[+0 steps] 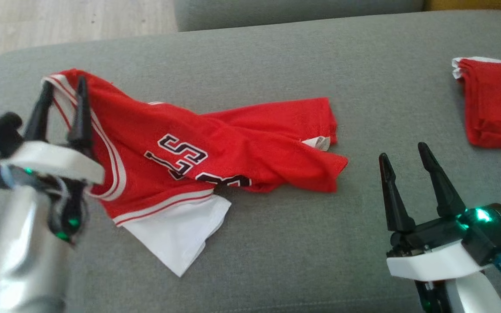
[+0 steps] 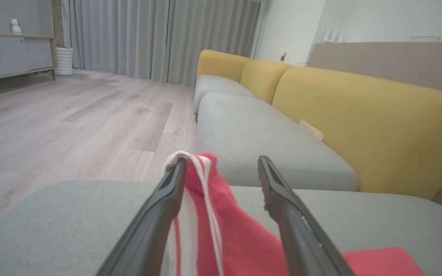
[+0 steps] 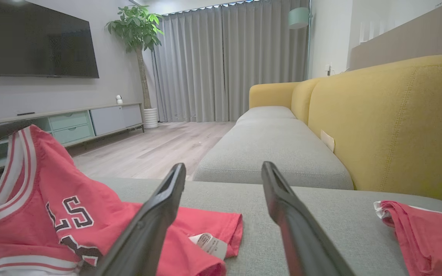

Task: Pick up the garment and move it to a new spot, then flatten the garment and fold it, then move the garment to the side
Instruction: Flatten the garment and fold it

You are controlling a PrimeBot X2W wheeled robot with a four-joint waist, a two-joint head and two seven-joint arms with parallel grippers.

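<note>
Hard to see: the left arm is blurry in the head view. The black and white letters on the red shirt (image 1: pixel 215 148) are bent by folds, so I cannot read the word. Part of the shirt is tucked under itself.
Cut off: a second red cloth (image 1: pixel 498 104) lies folded at the far right, and the edge of the head view cuts it.
Surface: a gray sofa seat (image 1: pixel 276 65), soft and flat.
Room: yellow sofa backs (image 3: pixel 390 115), a pale wood floor (image 2: pixel 71 115), long gray curtains (image 3: pixel 225 57), a dark TV (image 3: pixel 33 38) on the wall, a tall green plant (image 3: pixel 138 23) and a low cabinet (image 3: pixel 90 119).
Where the shirt is: on the gray seat, on the robot's left side, well apart from the other red cloth.
Which way it points: its long side runs left to right across the head view, tipping a little down to the right. The striped strap end is at the left. The plain red end, with a small white tag (image 1: pixel 318 142), is at the right. A white flap (image 1: pixel 181 234) sticks out at the near side.
Left tool (image 1: pixel 64 82): its fingers are spread apart. The striped strap stands up between them and touches one finger, but is not pinched.
Right tool (image 1: pixel 402 151): its fingers are spread wide and hold nothing. It is over bare seat, between the two red cloths.
</note>
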